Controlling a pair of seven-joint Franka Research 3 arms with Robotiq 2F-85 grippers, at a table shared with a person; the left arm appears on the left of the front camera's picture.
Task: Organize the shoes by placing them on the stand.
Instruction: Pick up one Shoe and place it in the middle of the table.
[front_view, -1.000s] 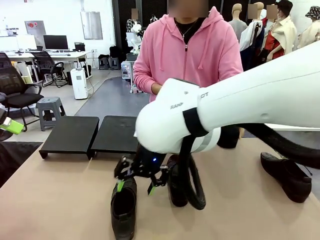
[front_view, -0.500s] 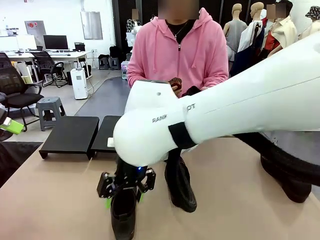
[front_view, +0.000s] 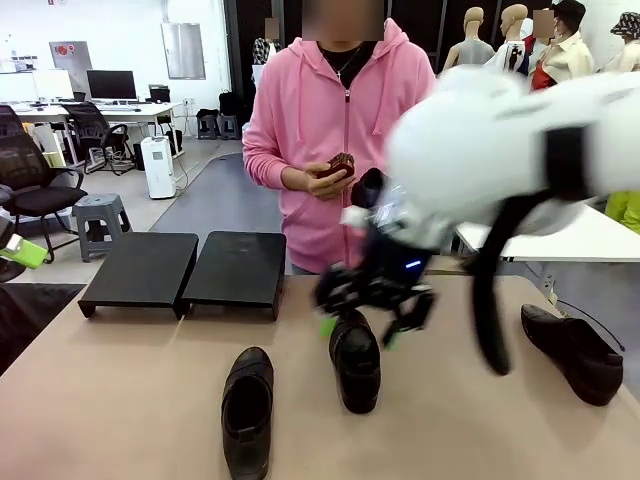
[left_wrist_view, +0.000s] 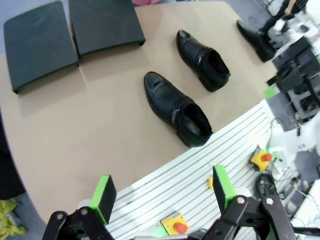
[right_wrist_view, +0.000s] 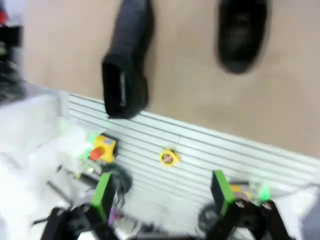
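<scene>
Shoes (front_view: 248, 410) sitting loose on bench (front_view: 120, 400) in front of stand (front_view: 185, 268), none racked yet. Right tool (front_view: 360, 328) swinging wide open over middle shoe (front_view: 355, 365), rising as it goes. Left tool (left_wrist_view: 162, 192) waiting open, left of stand.

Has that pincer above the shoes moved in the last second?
Yes. The right pincer has swung toward the robot's right, from above the left shoe to above the middle shoe. Both shoes lie where they were.

Three glossy black slip-on shoes sit upright on the bench. The left shoe (front_view: 248, 408) and middle shoe (front_view: 356, 365) point toes toward the low matte-black two-section stand (front_view: 150, 270). The right shoe (front_view: 575, 352) lies well apart.
</scene>
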